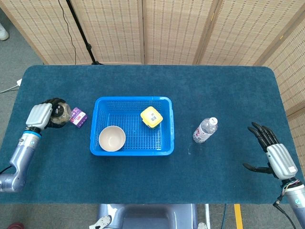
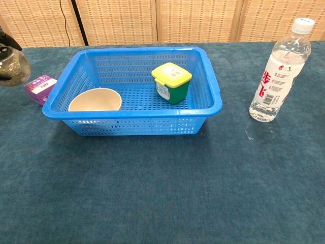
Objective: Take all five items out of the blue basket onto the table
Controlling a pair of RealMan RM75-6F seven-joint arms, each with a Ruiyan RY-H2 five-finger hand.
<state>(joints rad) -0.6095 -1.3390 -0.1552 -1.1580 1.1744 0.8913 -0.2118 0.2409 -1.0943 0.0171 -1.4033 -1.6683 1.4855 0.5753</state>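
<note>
Left hand: the grey-backed left hand (image 1: 40, 116) sits at the far left of the bench, its dark fingers wrapped around a clear round glass jar (image 1: 59, 113) with something dark inside; in the chest view the jar (image 2: 12, 67) shows with some dark fingers at the left edge, and I cannot tell whether it touches the cloth.
Right hand: the right hand (image 1: 274, 152) is at the far right edge of the bench, fingers spread apart, holding nothing.
Basket: the blue perforated plastic basket (image 1: 167, 126) stands left of the bench's middle, upright.
Inside the basket: a beige round bowl (image 1: 112, 138) sits in the near left corner, mouth up; a small green tub with a yellow square lid (image 1: 151, 117) stands toward the far right side, well apart from the bowl.
Outside the basket: a small purple box (image 1: 78, 117) lies on the cloth between the jar and the basket's left wall, just beside the jar; a clear plastic water bottle with a white cap (image 1: 205, 130) stands upright to the right of the basket.
Bench: covered in dark teal cloth (image 1: 219, 90).
</note>
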